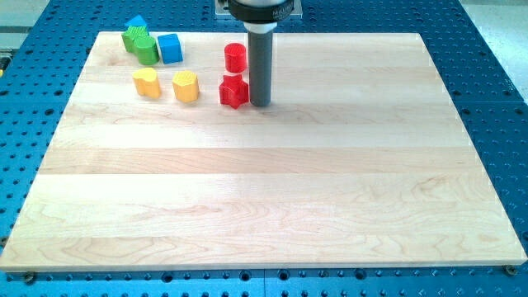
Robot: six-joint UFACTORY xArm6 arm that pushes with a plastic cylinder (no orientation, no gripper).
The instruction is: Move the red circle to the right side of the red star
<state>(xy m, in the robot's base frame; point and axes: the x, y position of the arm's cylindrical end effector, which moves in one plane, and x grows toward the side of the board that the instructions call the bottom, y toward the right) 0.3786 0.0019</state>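
Observation:
The red circle stands near the view's top, left of centre. The red star lies just below it, a small gap apart. My rod comes down from the view's top, and my tip rests on the board just right of the red star, close to it or touching it. The red circle is up and to the left of my tip.
A blue cube, two green blocks and a blue block behind them cluster at the top left. A yellow rounded block and a yellow hexagon lie left of the star. The wooden board sits on a blue perforated table.

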